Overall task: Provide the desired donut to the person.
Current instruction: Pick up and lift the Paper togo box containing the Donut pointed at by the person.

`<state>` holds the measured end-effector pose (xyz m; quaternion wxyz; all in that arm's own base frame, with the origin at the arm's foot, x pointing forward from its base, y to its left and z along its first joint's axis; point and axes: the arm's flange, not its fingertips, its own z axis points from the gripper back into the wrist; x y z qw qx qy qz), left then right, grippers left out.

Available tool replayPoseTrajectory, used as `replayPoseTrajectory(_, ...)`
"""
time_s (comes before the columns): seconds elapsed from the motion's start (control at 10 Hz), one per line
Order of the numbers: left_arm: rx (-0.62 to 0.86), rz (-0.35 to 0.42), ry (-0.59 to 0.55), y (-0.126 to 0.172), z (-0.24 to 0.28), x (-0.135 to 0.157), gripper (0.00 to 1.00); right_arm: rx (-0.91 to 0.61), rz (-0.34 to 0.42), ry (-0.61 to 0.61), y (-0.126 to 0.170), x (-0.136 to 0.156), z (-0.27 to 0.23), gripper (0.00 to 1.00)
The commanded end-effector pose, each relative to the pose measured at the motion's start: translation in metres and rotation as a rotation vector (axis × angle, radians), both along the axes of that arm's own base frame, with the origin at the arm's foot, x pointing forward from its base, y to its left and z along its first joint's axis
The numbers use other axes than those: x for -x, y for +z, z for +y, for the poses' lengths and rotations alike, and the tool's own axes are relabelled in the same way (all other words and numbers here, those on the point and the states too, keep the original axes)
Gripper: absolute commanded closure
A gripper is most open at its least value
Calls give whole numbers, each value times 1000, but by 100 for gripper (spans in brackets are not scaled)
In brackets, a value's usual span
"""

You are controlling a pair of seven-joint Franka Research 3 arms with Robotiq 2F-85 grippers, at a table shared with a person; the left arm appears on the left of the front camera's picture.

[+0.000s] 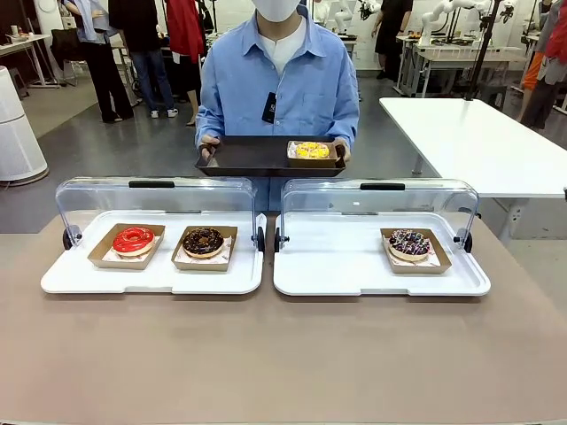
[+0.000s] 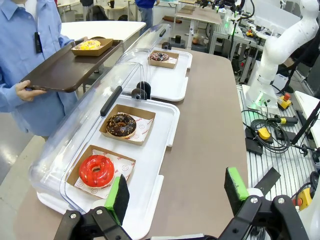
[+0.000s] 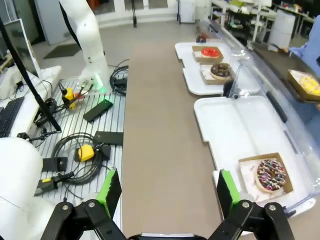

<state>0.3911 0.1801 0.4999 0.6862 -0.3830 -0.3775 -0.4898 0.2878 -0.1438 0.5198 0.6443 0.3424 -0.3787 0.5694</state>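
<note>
Left fingers [image 2: 119, 197] spread wide, holding nothing, above the near edge of the worktop [image 2: 210, 125], close to the L display tray [image 2: 167, 132]; right fingers [image 3: 111, 192] likewise wide apart & empty, over the worktop's near edge by the R display tray [image 3: 220, 120]. Across the worktop the person [image 1: 279, 84], in a light blue shirt, stands w/ a dark serving tray [image 1: 248, 157] gripped at both ends, held at about waist height behind the display trays. On it, toward the robot's R, sits a yellow donut [image 1: 311, 150] in a shallow cardboard box. The two white display trays lie side by side on the worktop, clear lids [image 1: 155, 199] tipped up & back. The L display tray carries two boxed donuts: a red-glazed donut [image 1: 133, 239] toward its L end & a choc. donut [image 1: 203, 241] just beside it, boxes near but apart. The R display tray carries a sprinkled donut [image 1: 409, 243] w/ dark icing, in its box near the tray's R end. No fingers touch any donut, box or tray. From the L wrist cam the red-glazed donut lies nearest the left fingers, the choc. donut next beyond it; from the R wrist cam the sprinkled donut lies nearest the right fingers
</note>
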Motion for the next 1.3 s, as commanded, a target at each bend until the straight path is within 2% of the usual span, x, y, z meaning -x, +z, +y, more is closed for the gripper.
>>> replayPoseTrajectory(0.0,14,-25,-8,0,0,1,0,14,11,-34,17,8,-8,0)
replayPoseTrajectory(0.6,14,-25,-8,0,0,1,0,24,54,-102,17,9,-19,0)
replayPoseTrajectory(0.7,14,-25,-8,0,0,1,0,7,18,-73,15,8,-21,0)
replayPoseTrajectory(1.2,14,-25,-8,0,0,1,0,7,18,-73,15,8,-21,0)
